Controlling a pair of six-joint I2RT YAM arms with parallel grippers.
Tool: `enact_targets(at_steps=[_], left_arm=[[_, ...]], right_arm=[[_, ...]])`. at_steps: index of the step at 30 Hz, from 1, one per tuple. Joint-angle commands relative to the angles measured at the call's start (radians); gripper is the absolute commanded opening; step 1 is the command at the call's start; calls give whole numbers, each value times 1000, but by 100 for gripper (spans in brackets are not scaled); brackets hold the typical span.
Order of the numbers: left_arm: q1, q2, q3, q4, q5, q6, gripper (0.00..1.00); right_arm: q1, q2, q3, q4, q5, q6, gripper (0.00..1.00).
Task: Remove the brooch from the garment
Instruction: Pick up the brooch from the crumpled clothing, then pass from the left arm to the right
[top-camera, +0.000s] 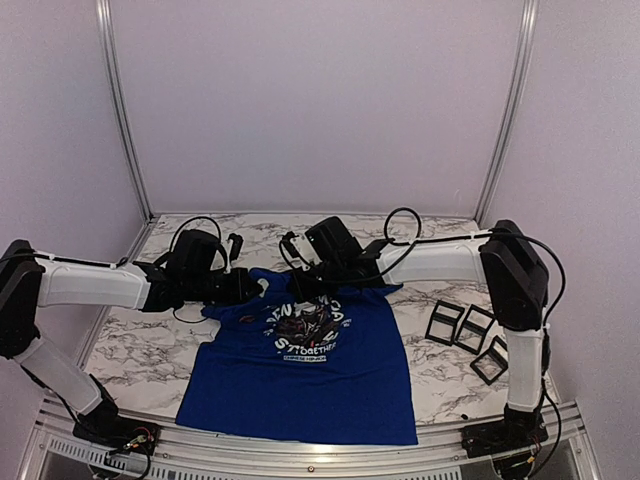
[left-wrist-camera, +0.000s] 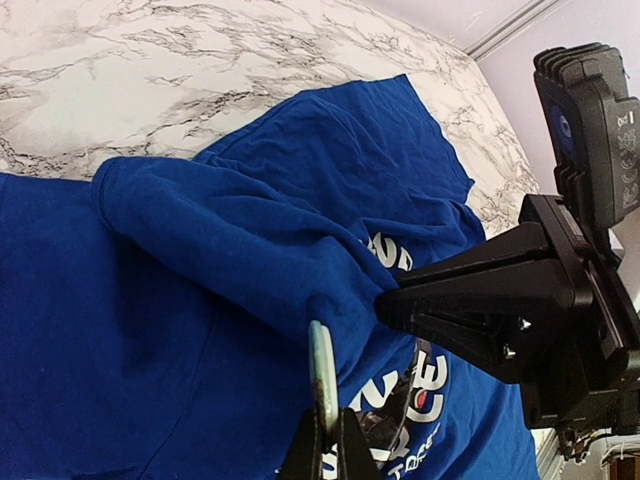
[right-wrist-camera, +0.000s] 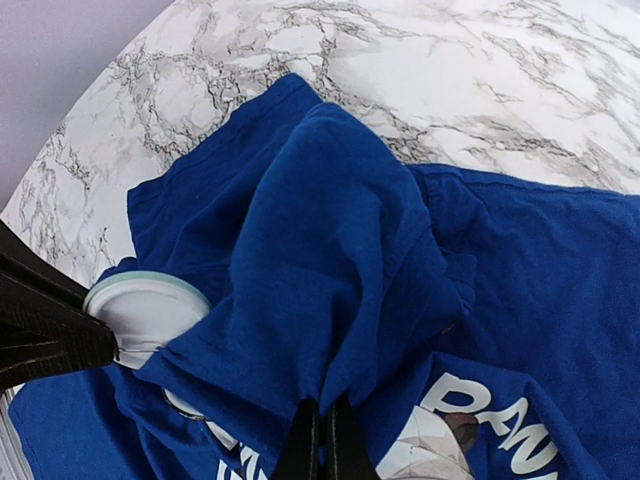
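Brooch (left-wrist-camera: 322, 372) edge-on in left gripper (left-wrist-camera: 325, 445), garment (top-camera: 300, 375) collar far

Worktop (top-camera: 130, 350): white marble pattern with grey veining. Blue T-shirt (top-camera: 300, 385) lies at centre, hem at the near edge, far end bunched up. Black square frames (top-camera: 470, 335) at right.

The garment (top-camera: 300, 380) lies on the desk (top-camera: 130, 350) between my two arms, collar on the far side, hem at the near edge. My left claw (left-wrist-camera: 325, 440) sits at the collar's left, nipped onto the brooch (right-wrist-camera: 145, 310). Just right of it, my right claw (right-wrist-camera: 322, 428) pinches a raised fold lying partly over the brooch. Three frames (top-camera: 470, 335) sit on the desk, right of the garment.
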Motion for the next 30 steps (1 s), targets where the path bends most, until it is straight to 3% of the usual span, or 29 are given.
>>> enact_targets(at_steps=[1,10,14,20,25,30], left_arm=[[12,-17,8,22,64,35,0],[22,-13,0,48,98,-5,0],[22,-9,-65,188,71,-108,0],[8,32,-160,449,20,-298,0],[-14,76,-187,578,9,-363,0],[-27,78,-232,632,-23,-396,0]], right_arm=[[-18,-48,-35,26,28,-24,0],[-36,-86,-64,74,-25,-28,0],[-36,-99,-35,92,-102,-1,14],[-34,-113,-56,132,-156,46,43],[-40,-69,-65,174,-240,99,54],[-48,-20,-57,195,-274,142,54]])
